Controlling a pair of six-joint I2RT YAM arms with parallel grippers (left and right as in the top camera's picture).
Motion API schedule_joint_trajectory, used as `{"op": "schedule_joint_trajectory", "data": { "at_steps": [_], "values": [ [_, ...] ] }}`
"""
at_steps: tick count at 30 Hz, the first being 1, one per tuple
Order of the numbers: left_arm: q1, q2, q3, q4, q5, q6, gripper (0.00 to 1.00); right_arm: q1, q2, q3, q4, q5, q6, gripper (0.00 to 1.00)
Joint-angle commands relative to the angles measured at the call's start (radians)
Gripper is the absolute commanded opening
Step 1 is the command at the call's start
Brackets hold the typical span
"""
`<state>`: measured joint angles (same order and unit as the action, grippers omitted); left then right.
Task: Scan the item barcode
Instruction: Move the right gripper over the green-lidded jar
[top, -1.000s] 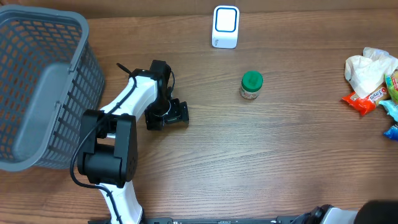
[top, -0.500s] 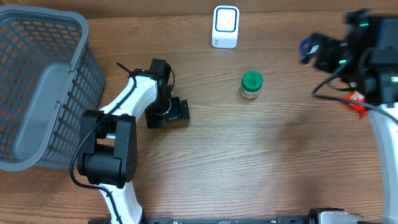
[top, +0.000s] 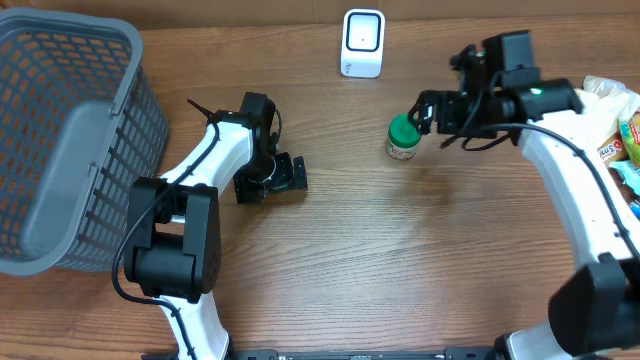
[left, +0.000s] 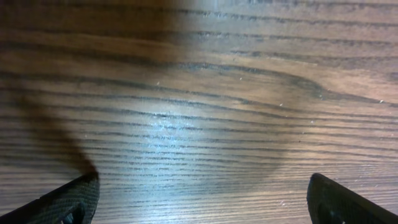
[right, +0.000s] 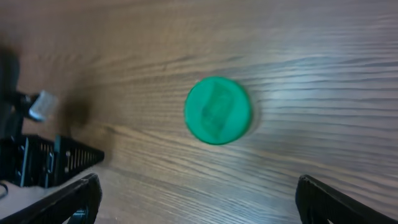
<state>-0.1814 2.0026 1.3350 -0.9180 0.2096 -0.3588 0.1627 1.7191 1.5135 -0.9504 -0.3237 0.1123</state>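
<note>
Your right arm (top: 560, 150) has swung in since the earlier frames. A second ago it was almost out of the overhead view, and half a second ago it was a blur at the 3 o'clock edge. Now it stretches across the table (top: 400, 270) towards the middle. Nothing else has shifted, apart from the left fingers standing slightly wider apart.

From largest to smallest:

- **Basket:** the grey basket (top: 135, 95) fills the 9 o'clock side, where it was before.
- **Left arm:** it (top: 210, 160) lies just beside the basket at its 3 o'clock. The left gripper (top: 297, 177) is low over bare wood. In its wrist view the jaws are spread wide, with only wood grain between them and nothing held.
- **Packets:** a heap of packets (top: 590, 115) sits at the 3 o'clock edge, now partly hidden by your right arm.
- **Right gripper:** it (top: 432, 112) hovers at about 2 o'clock of the jar. Its jaws are fully spread and empty. In its wrist view the fingertips show at the two lower corners, and the green lid lies in the span between them, clear of both.
- **Scanner:** the white scanner (top: 362, 43) stands at the table's 12 o'clock edge.
- **Jar:** the jar (top: 404, 140) stands upright and unmoved at 2 o'clock of the table's centre. It is near the scanner, which lies at its 11 o'clock.
</note>
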Motion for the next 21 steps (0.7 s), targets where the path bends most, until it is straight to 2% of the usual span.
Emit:
{"op": "schedule_joint_trajectory", "data": {
  "at_steps": [1, 5, 10, 15, 21],
  "values": [
    [0.003, 0.03, -0.016, 0.032, 0.016, 0.045, 1.0, 0.044, 0.04, -0.003, 0.005, -0.006, -0.043, 1.0],
    [0.003, 0.03, -0.016, 0.037, 0.017, 0.045, 1.0, 0.107, 0.094, -0.003, 0.013, 0.049, -0.042, 1.0],
    [0.003, 0.03, -0.016, 0.036, 0.016, 0.045, 1.0, 0.169, 0.124, -0.003, 0.055, 0.214, 0.006, 1.0],
    [0.003, 0.03, -0.016, 0.037, 0.016, 0.045, 1.0, 0.185, 0.126, -0.003, 0.085, 0.323, 0.072, 1.0],
    [0.003, 0.03, -0.016, 0.04, 0.016, 0.045, 1.0, 0.185, 0.126, -0.003, 0.098, 0.383, 0.087, 1.0]
  ]
}}
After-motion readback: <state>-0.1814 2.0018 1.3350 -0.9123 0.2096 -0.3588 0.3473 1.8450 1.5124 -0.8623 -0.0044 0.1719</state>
